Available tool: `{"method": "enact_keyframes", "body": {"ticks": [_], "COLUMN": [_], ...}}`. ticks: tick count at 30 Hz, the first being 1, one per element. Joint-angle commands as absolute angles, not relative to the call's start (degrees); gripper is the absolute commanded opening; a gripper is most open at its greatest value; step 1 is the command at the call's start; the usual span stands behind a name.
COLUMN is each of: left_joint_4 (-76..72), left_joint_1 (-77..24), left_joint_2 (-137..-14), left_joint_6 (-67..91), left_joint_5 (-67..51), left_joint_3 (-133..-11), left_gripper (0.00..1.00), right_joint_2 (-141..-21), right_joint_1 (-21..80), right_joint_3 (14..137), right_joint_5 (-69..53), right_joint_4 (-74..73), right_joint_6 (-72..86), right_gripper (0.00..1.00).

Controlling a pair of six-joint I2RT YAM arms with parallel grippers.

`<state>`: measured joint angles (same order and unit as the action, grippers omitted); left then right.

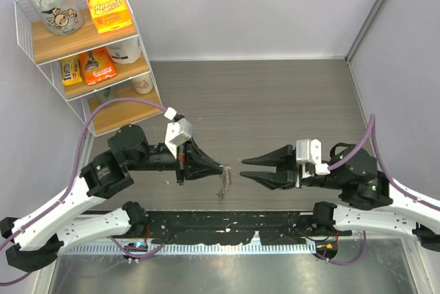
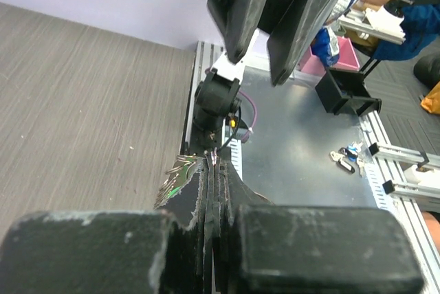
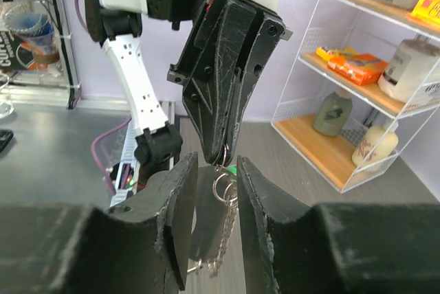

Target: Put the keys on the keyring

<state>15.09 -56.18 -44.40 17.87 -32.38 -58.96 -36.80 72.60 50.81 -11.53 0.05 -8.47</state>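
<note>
Left gripper (image 1: 221, 167) clamps the keyring (image 1: 223, 185), which dangles near the tabletop's (image 1: 275, 102) near edge; right gripper (image 1: 243, 168), parted, faces it just beside.

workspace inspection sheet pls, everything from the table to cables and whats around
surface: grey wood-grain tabletop, no damage seen
job's things: thin silvery chain keyring hangs from the left gripper; green key head at its top
clutter: small key-like pieces on the steel bench behind the arms
grippers: left gripper shut on the keyring; right gripper open, facing it, apart
cables: purple cables loop off both arms
surroundings: white wire shelf with snack boxes and jars, far left
</note>
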Motion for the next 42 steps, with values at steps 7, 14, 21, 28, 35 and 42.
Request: {"method": "enact_keyframes", "body": {"ticks": [7, 14, 21, 28, 35, 42], "left_joint_4": [26.2, 32.2, 34.5, 34.8, 35.4, 35.3], "left_joint_1": [-56.1, -56.2, -56.6, -57.3, -57.7, -57.7], "left_joint_2": [-48.8, -51.6, -53.8, -54.7, -55.2, -55.3], "left_joint_6": [12.0, 8.4, 6.9, 6.6, 6.3, 6.3], "left_joint_5": [-35.2, -36.6, -37.7, -37.8, -37.6, -37.7], "left_joint_3": [-64.2, -66.4, -67.1, -67.4, -67.7, -67.7], "left_gripper": [0.0, 0.0, 0.0, 0.0, 0.0, 0.0], "right_joint_2": [-42.4, -46.5, -47.3, -49.5, -51.6, -52.9], "right_joint_1": [72.7, 72.7, 72.7, 72.7, 72.8, 72.7], "right_joint_3": [61.8, 64.0, 63.8, 64.9, 66.4, 66.7], "right_joint_5": [-12.1, -12.7, -12.9, -13.0, -13.8, -14.3], "right_joint_4": [-27.2, -32.4, -31.4, -30.9, -30.8, -30.4], "right_joint_6": [-10.0, -12.1, -12.7, -13.0, -13.4, -13.4], "right_gripper": [0.36, 0.36, 0.35, 0.34, 0.33, 0.32]}}
